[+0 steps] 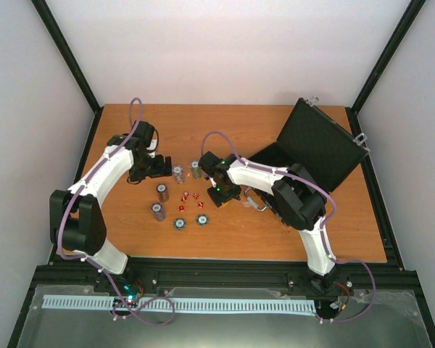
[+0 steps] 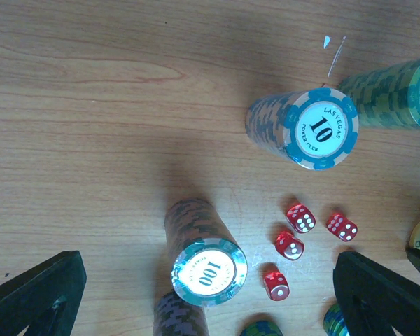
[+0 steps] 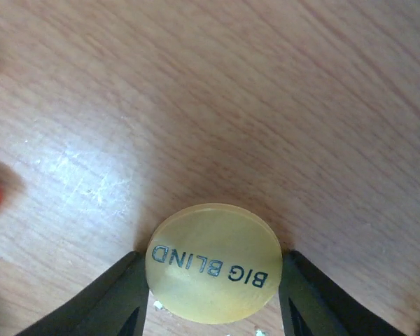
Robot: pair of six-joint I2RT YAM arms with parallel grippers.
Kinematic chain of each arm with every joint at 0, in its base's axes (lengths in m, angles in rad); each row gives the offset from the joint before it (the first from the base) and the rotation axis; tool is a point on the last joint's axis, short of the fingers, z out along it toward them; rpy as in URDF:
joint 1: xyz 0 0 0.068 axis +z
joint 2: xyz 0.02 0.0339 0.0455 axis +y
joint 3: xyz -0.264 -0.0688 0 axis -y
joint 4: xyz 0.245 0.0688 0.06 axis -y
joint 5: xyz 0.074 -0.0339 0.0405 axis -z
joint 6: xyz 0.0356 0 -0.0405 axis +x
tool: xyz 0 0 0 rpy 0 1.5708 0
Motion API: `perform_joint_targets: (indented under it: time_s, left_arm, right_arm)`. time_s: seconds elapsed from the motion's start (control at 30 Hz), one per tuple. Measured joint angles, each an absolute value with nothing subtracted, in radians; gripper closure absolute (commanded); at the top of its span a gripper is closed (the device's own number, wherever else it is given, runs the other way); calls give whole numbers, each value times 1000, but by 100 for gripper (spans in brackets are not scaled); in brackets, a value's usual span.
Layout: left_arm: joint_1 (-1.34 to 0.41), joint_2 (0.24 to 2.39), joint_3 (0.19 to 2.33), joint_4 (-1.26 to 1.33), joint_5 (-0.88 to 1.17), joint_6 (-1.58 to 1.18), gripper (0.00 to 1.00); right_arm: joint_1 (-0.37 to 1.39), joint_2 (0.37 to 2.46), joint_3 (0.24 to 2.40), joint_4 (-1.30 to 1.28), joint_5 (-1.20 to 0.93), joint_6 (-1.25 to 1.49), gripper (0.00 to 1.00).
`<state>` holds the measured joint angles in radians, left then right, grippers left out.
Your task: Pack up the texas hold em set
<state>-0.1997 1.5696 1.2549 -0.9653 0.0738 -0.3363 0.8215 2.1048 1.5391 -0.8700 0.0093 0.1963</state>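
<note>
The black case (image 1: 315, 148) of the texas hold em set lies open at the back right, its lid raised. Tall chip stacks (image 1: 162, 192) and red dice (image 1: 191, 199) stand mid-table. My right gripper (image 3: 211, 280) is closing on a yellowish round disc (image 3: 213, 262) printed "BIG BLIND", a finger (image 3: 112, 301) touching each side, with the disc flat on the wood. My left gripper (image 2: 210, 260) hangs wide open above a stack topped by a "100" chip (image 2: 208, 271). A "10" stack (image 2: 315, 129) and several dice (image 2: 301, 218) lie beyond it.
A greenish stack (image 2: 395, 91) stands next to the "10" stack. Two low blue-green chip piles (image 1: 180, 222) sit nearer the front. The right arm (image 1: 297, 199) crosses in front of the case's tray. Grey walls close off the table (image 1: 348, 232) on three sides.
</note>
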Motion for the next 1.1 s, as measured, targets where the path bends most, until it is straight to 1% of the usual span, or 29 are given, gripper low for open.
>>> perform_joint_targets:
  time_s: [0.07, 0.27, 0.47, 0.8, 1.0, 1.03, 1.07, 1.1]
  left_arm:
    - [-200, 1570, 1254, -965, 73, -337, 0]
    - [-200, 1570, 1251, -965, 73, -336, 0]
    - [-200, 1569, 1251, -965, 73, -337, 0]
    - [-200, 1569, 1251, -965, 73, -336, 0]
    - [-200, 1570, 1246, -963, 73, -336, 0]
    - [-200, 1570, 1245, -963, 73, -336, 0]
    - [-200, 1570, 1244, -963, 73, -336, 0]
    - [-200, 1570, 1243, -963, 73, -336, 0]
  right_arm:
    - [822, 2105, 1539, -873, 10, 200, 58]
    - [822, 2105, 1540, -874, 11, 203, 61]
    - [822, 2105, 1559, -906, 27, 202, 60]
    - [813, 2094, 1674, -966, 89, 188, 59]
    - [741, 2039, 1659, -977, 125, 181, 59]
    - [716, 2026, 1649, -975, 126, 181, 58]
    - [688, 2012, 1638, -974, 129, 181, 55]
    - [660, 1999, 1627, -974, 131, 180, 49]
